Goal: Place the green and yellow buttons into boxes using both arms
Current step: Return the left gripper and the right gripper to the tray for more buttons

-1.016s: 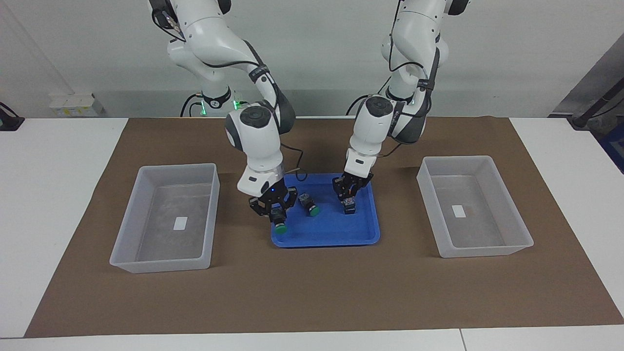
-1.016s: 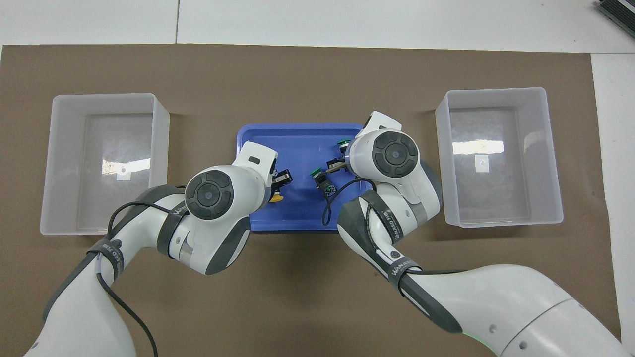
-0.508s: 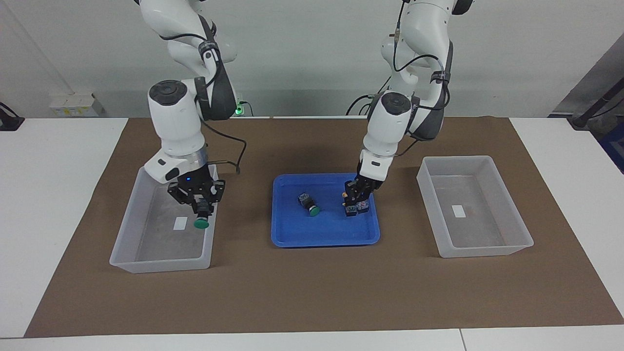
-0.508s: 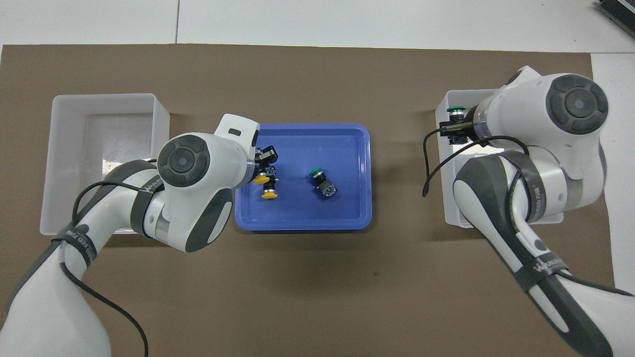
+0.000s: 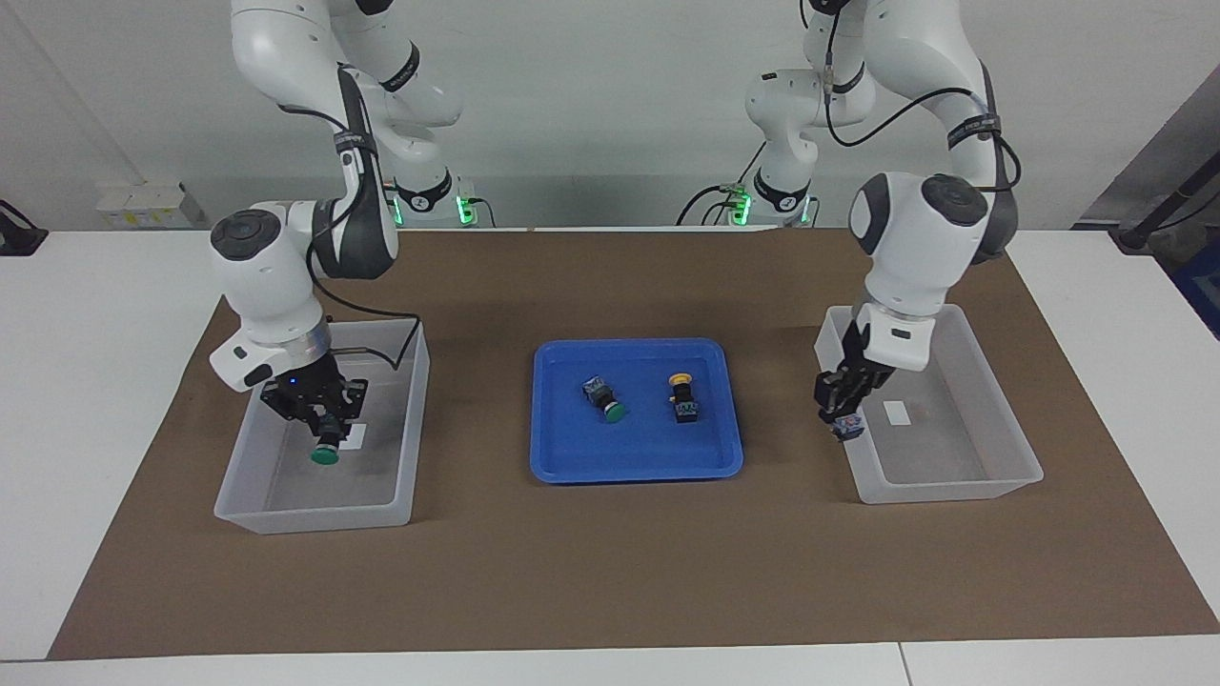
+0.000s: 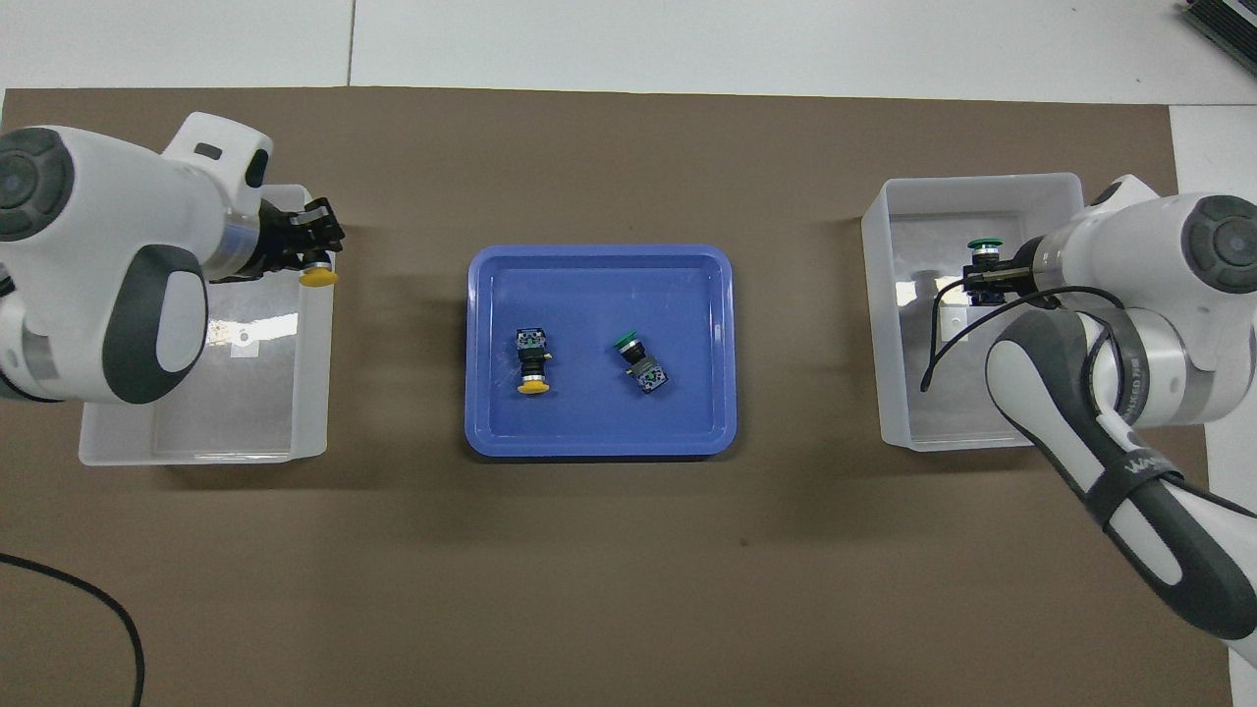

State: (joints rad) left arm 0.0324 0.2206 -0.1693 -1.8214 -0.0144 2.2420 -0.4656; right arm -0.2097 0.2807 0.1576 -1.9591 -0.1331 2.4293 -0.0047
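Here, your right arm bends down so its right gripper (image 5: 322,426) hangs over the right-arm bin (image 5: 250,476), jaws clamped on a green-capped button (image 5: 326,452) whose cap points sideways, long axis level. Your left arm folds over the left-arm bin (image 5: 991,486); the left gripper (image 5: 841,410) sits above the bin's wall nearest the tray, clamped on a yellow-capped button (image 6: 318,274). In the blue tray (image 5: 572,467) lie a second green button (image 5: 604,400) and a second yellow button (image 5: 682,398), both on their sides, well apart.
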